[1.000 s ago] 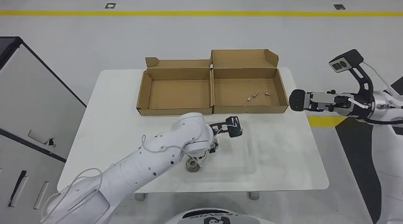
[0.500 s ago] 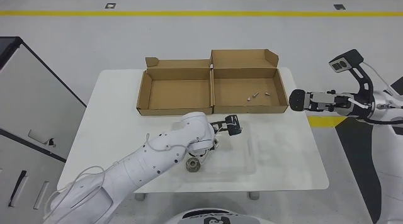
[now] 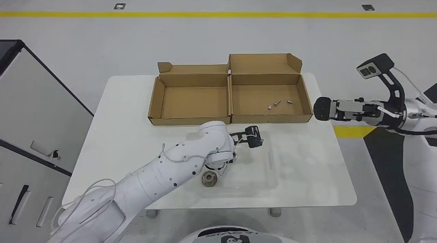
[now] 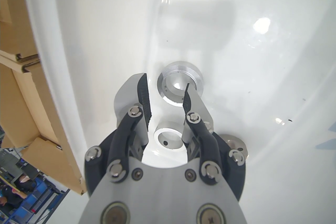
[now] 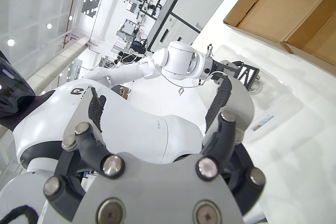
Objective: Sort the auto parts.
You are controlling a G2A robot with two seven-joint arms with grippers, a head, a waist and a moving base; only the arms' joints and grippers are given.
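On the left of the table [image 3: 123, 127] sits the left box [image 3: 190, 101], open, its cardboard floor bare. Just in front of it lies a clear tray [image 3: 263, 175], and the left arm hangs over the tray's left part. The left gripper [image 4: 165, 83] points down into the tray with its jaws released. A metal ring [image 4: 181, 68] lies at the fingertips, and one pad [image 4: 187, 99] overlaps the ring's rim; I cannot tell whether they touch. A second ring [image 4: 168, 141] lies on the tray floor between the fingers, nearer the palm, and a flanged part [image 4: 236, 145] rests just beside it. To the right, touching the left box, stands the right box [image 3: 266, 82] with three small bolts [image 3: 274, 104] on its floor. Further right, the right gripper [image 3: 319, 108] hovers just beside that box's outer wall, its jaws spread wide and holding nothing.
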